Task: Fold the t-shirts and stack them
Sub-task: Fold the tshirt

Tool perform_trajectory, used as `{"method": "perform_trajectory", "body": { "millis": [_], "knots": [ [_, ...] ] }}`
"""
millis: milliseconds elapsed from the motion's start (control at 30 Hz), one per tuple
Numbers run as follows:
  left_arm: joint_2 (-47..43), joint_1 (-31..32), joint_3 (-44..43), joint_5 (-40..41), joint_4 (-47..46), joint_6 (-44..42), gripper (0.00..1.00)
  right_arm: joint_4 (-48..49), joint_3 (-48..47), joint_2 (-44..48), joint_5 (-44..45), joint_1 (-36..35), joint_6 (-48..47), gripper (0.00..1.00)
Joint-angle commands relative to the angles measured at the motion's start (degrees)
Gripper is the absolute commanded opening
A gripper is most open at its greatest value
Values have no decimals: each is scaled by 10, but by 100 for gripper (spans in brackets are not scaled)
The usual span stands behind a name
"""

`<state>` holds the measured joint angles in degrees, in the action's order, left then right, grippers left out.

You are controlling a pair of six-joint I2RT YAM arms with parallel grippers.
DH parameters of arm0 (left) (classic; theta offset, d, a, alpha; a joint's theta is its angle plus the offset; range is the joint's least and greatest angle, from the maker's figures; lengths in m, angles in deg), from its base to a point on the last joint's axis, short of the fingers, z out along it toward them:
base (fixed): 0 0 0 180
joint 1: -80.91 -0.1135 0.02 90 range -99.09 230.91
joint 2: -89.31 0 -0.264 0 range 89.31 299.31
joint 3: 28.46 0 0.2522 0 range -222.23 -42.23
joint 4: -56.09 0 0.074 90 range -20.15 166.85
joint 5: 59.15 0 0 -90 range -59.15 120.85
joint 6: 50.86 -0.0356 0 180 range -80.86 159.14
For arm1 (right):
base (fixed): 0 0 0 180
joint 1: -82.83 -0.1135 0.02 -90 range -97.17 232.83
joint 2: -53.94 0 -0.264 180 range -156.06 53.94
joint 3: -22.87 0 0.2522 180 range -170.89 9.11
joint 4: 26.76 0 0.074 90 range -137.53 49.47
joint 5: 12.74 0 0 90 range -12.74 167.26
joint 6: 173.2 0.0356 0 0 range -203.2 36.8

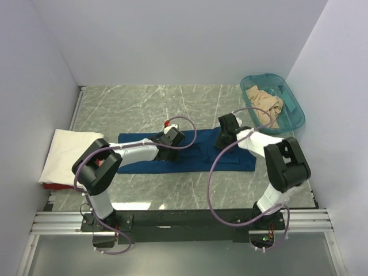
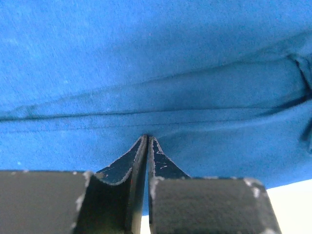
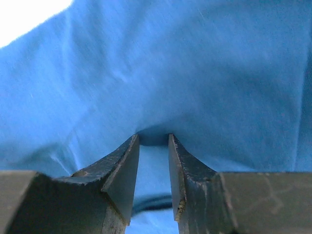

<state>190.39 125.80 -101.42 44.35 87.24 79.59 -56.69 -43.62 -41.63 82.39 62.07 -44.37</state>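
White shirt (image 1: 66, 150): folded, far left of table.
Left pincer (image 2: 147, 138): clenched on blue shirt (image 1: 190, 161), mid-table.
Right pincer (image 3: 153, 138): part open, just over the same shirt.
Tan shirt (image 1: 265, 106): crumpled in teal tub (image 1: 295, 110), far right.

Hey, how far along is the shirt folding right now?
Done: the cream-white t-shirt lies folded at far left. In hand: the navy t-shirt lies stretched out in the middle, the left tool pinched shut on it and the right tool part open just over it. Left: finishing that fold, stacking it, then the tan t-shirt crumpled in the teal tub.
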Motion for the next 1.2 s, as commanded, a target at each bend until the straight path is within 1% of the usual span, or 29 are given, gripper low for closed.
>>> {"method": "perform_trajectory", "body": {
  "millis": [0, 33, 67, 167, 233, 267, 333, 367, 400, 433, 467, 500, 600, 633, 667, 767, 833, 900, 933, 967, 1000, 1067, 1100, 1167],
  "knots": [
    [-11, 22, 38, -21, 6, 51, 11, -26, -79, -54, 19, -1, -38, 38],
    [-14, 27, 39, -22, 10, 60, 11, -33, -97, -84, 16, -2, -45, 37],
    [-17, 31, 41, -21, 11, 72, 11, -38, -130, -97, 15, -2, -58, 37],
    [-19, 49, 45, -32, 3, 113, 11, -59, -183, -152, -4, -2, -80, 37],
    [-20, 63, 51, -46, -10, 146, 11, -80, -242, -195, -15, -1, -93, 37],
    [-18, 67, 51, -49, -24, 161, 11, -88, -285, -210, -25, -3, -103, 37],
    [-7, 85, 47, -60, -40, 202, 12, -106, -329, -251, -42, -4, -117, 37],
    [-2, 90, 44, -71, -57, 218, 12, -114, -373, -263, -49, -8, -123, 37],
    [3, 96, 37, -80, -67, 244, 12, -130, -396, -276, -49, -11, -128, 37],
    [15, 99, 33, -87, -76, 258, 13, -137, -418, -299, -65, -15, -139, 37],
    [20, 100, 29, -104, -86, 273, 14, -144, -463, -310, -71, -18, -144, 37],
    [25, 101, 22, -116, -112, 296, 13, -156, -483, -321, -78, -27, -149, 37],
    [39, 100, 1, -138, -139, 335, 15, -172, -567, -363, -94, -39, -169, 37],
    [40, 98, -6, -138, -152, 340, 17, -177, -586, -385, -98, -40, -178, 37],
    [39, 97, -13, -139, -155, 343, 18, -185, -630, -398, -100, -40, -181, 37],
    [33, 80, -57, -139, -125, 321, 23, -226, -701, -425, -79, -40, -191, 37],
    [9, 62, -55, -137, -107, 296, 27, -236, -715, -415, -66, -36, -196, 37],
    [-17, 41, -23, -137, -108, 278, 30, -231, -713, -385, -63, -32, -193, 38],
    [-41, 33, -2, -137, -110, 267, 32, -226, -697, -372, -68, -25, -188, 38],
    [-52, 23, 6, -137, -97, 245, 32, -214, -687, -358, -71, -21, -184, 38],
    [-78, 21, 13, -117, -83, 232, 33, -208, -675, -327, -72, -18, -175, 38],
    [-105, 21, 37, -93, -46, 194, 33, -187, -636, -294, -78, -11, -168, 38],
    [-132, 22, 45, -81, -33, 185, 31, -183, -623, -264, -75, -10, -160, 38],
    [-156, 22, 68, -56, 1, 149, 30, -175, -583, -235, -61, -7, -150, 38]
  ]
}}
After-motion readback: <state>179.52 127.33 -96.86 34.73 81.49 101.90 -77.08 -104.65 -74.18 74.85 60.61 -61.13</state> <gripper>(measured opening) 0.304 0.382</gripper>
